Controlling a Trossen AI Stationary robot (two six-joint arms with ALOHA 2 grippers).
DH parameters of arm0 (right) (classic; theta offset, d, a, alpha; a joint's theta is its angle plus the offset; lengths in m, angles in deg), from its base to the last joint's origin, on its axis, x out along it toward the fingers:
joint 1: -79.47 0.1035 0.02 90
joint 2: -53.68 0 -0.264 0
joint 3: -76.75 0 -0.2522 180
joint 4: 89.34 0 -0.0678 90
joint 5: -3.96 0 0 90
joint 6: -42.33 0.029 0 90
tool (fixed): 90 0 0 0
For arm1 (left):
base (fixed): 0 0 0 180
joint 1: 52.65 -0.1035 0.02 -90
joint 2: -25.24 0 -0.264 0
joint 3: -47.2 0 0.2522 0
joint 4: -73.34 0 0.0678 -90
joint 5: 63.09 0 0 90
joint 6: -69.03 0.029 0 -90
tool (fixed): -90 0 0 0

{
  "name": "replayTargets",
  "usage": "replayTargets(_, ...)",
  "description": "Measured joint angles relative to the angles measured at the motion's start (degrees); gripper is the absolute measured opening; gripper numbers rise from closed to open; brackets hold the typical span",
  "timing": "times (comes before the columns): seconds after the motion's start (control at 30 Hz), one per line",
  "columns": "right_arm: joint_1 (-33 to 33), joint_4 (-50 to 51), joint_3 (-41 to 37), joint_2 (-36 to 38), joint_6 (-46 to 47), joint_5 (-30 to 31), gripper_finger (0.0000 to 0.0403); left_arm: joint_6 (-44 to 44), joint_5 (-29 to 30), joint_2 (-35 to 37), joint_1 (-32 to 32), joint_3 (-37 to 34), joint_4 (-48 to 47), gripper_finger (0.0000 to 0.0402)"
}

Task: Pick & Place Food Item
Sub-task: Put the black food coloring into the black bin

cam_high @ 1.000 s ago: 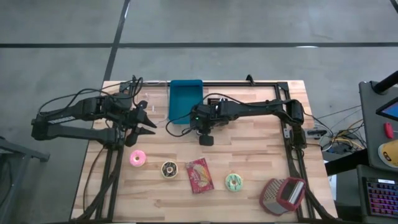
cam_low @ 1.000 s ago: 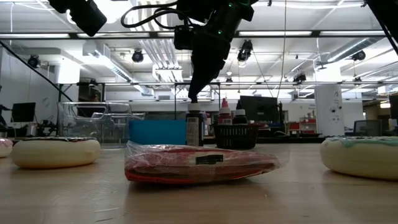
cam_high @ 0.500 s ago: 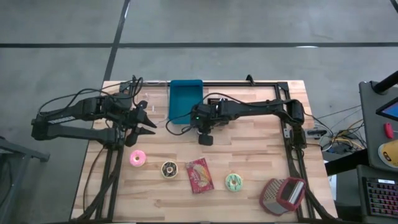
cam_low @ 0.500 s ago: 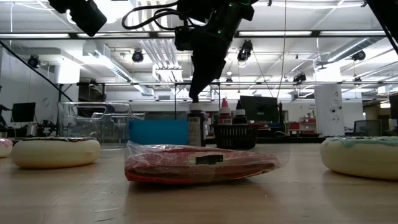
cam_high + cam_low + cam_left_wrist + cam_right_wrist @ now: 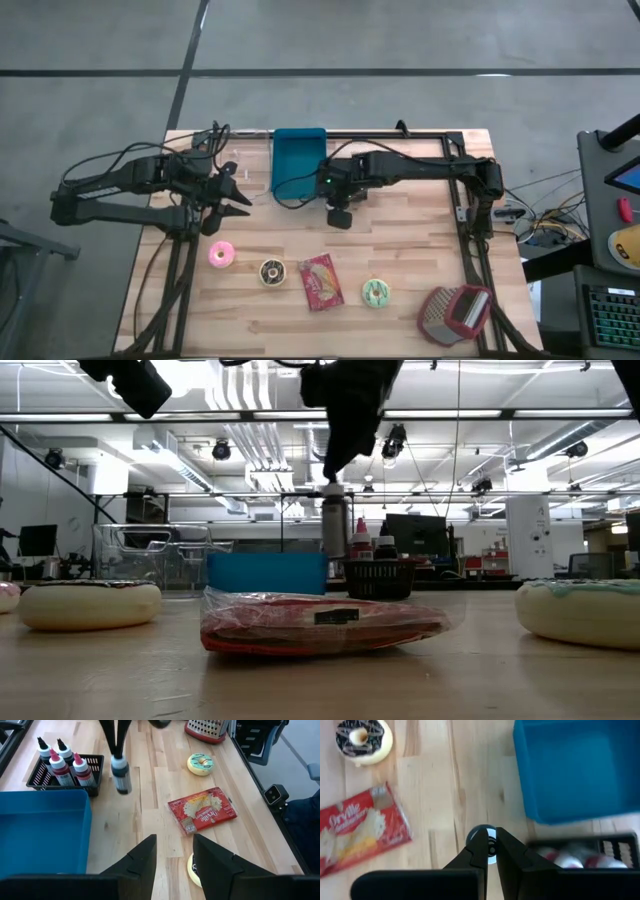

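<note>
Right gripper (image 5: pixel 339 213) is clamped on the tip of a small dark bottle (image 5: pixel 120 774), holding it clear of the tabletop (image 5: pixel 420 250) beside the blue bin (image 5: pixel 297 160) near the back edge. Left gripper (image 5: pixel 240 198) waits near the left edge, fingers parted and holding nothing.

table layout from above

a bin (image 5: pixel 298 160) sits at the table's (image 5: pixel 400 255) far edge, a basket of bottles (image 5: pixel 65 767) just beside it. along the near side, left to right: a donut (image 5: pixel 221 255), a second donut (image 5: pixel 271 271), a popcorn packet (image 5: pixel 321 281), a third donut (image 5: pixel 377 292), and a grater (image 5: pixel 455 311) at the right corner.
</note>
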Motion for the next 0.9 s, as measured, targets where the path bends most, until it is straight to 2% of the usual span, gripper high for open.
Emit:
replayTargets(0.13, -0.04, 5.41, 0.90, 1.72, 1.01, 1.02, 0.0013, 0.01, 0.00, 0.00, 0.02, 0.00, 0.00, 0.0133)
replayTargets(0.3, -0.10, 7.25, 1.17, 4.67, 3.28, 6.30, 0.0013, -0.01, 0.02, 0.00, 0.00, -0.02, 0.01, 0.0133)
replayTargets(0.9, -5.87, 11.82, 0.86, 8.97, 1.66, 5.75, 0.0013, 0.01, 0.00, -0.79, 0.02, -0.02, 0.02, 0.0133)
